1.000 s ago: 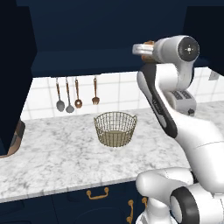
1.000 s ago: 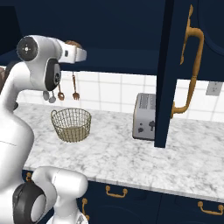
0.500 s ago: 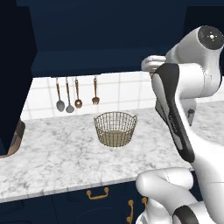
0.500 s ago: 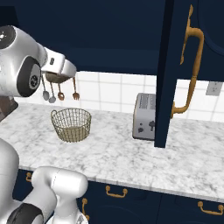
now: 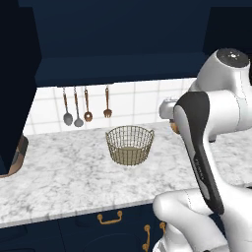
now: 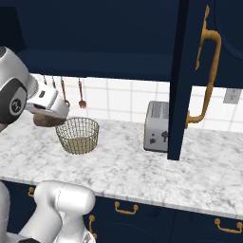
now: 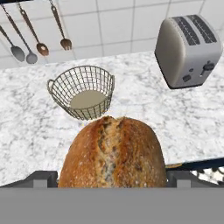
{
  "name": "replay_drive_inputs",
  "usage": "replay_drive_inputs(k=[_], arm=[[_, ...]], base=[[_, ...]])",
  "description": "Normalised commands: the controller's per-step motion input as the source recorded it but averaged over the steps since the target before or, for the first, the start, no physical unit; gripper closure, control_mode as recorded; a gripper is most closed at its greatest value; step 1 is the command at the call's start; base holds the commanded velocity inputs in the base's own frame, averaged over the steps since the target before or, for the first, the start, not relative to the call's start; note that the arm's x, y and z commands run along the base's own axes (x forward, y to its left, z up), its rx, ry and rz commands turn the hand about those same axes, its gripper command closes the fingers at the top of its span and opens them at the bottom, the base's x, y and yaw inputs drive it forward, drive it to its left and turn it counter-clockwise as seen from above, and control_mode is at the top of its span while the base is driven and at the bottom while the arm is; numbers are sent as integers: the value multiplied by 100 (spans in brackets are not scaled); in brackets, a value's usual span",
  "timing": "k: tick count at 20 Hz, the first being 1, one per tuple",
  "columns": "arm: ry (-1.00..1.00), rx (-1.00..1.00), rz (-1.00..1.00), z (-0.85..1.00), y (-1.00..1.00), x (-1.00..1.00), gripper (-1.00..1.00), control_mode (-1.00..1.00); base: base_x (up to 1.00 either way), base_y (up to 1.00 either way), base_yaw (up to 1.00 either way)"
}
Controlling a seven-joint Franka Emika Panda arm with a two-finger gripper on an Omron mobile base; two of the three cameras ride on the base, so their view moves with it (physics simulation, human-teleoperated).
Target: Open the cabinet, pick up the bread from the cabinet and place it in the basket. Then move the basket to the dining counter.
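The gripper (image 7: 113, 186), holding the bread (image 7: 114, 153), has swung down toward the basket (image 7: 83, 92) at upper left; dropping it in is next.

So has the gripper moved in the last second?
Yes. In the right base view the gripper, carrying the bread, has dropped from above the hanging utensils to beside the basket rim.

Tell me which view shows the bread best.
The hand view: the bread is large, with its split crust plain. The right base view shows part of it under the hand; the left base view shows a brown edge.
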Motion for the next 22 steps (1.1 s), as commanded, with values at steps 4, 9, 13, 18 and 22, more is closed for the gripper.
replay_drive_inputs(k=[4,9,13,18,22], arm=[[8,2,8,-42,6,42,100,-100],[8,1,9,-24,-1,93,100,-100],[21,0,2,-69,24,46,100,-100],[11,0,0,-50,24,47,100,-100],[3,0,0,-32,0,73,100,-100]], base=[[0,0,0],[0,0,0],[0,0,0],[0,0,0],[0,0,0]])
